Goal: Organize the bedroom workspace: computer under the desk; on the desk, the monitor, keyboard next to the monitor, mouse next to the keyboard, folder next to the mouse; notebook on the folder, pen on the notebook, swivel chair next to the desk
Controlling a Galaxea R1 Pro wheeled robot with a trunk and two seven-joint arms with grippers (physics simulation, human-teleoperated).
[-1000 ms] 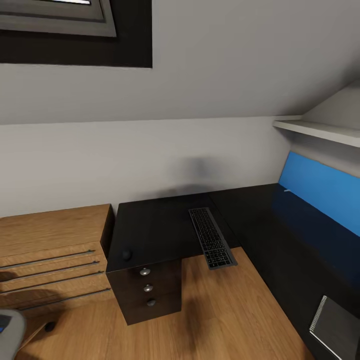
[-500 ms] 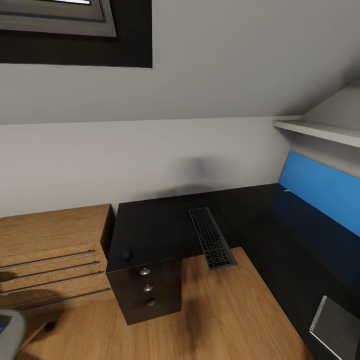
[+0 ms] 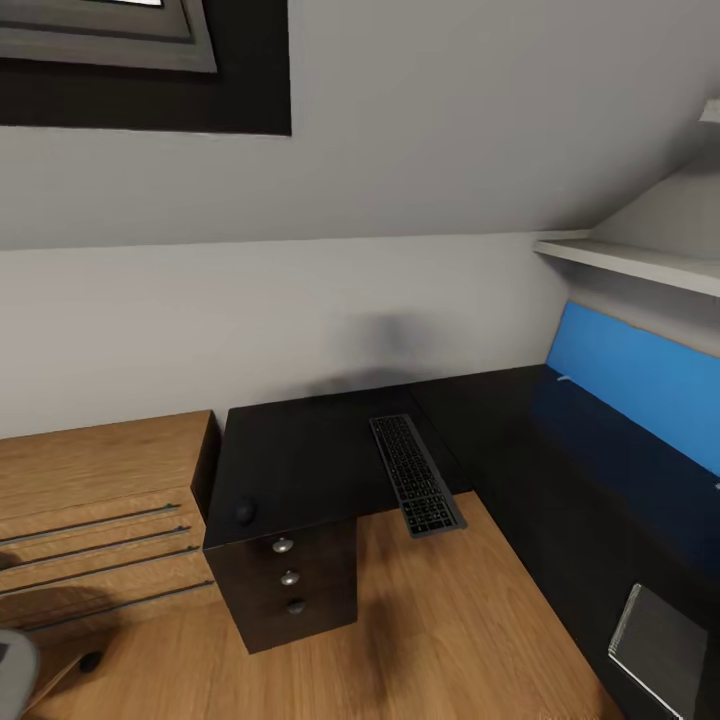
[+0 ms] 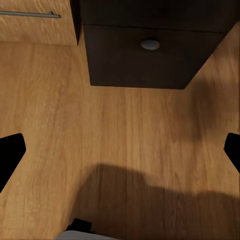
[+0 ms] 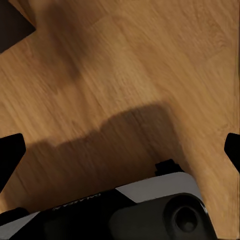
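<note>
The keyboard [image 3: 415,487] lies on the black desk [image 3: 310,460], its near end sticking out past the desk's front edge. The small dark mouse [image 3: 245,511] sits at the desk's front left corner. A grey notebook [image 3: 658,648] lies on the right wing of the black top, at the frame's lower right. A grey edge of the swivel chair [image 3: 10,668] shows at the bottom left, with a black castor [image 3: 91,661] beside it. My left gripper [image 4: 120,155] hangs open over the wood floor in front of a dark drawer unit [image 4: 145,60]. My right gripper [image 5: 120,150] is open over bare floor.
Low oak drawers [image 3: 95,510] stand left of the desk. A black three-knob drawer unit [image 3: 290,580] sits under the desk corner. A blue panel [image 3: 640,385] lines the right wall beneath a white shelf [image 3: 630,262]. The sloped ceiling holds a skylight [image 3: 110,40]. My base [image 5: 150,210] shows near the right gripper.
The whole head view has shifted a little to the left, so the camera has moved. The keyboard, mouse and notebook keep their places on the desk.
</note>
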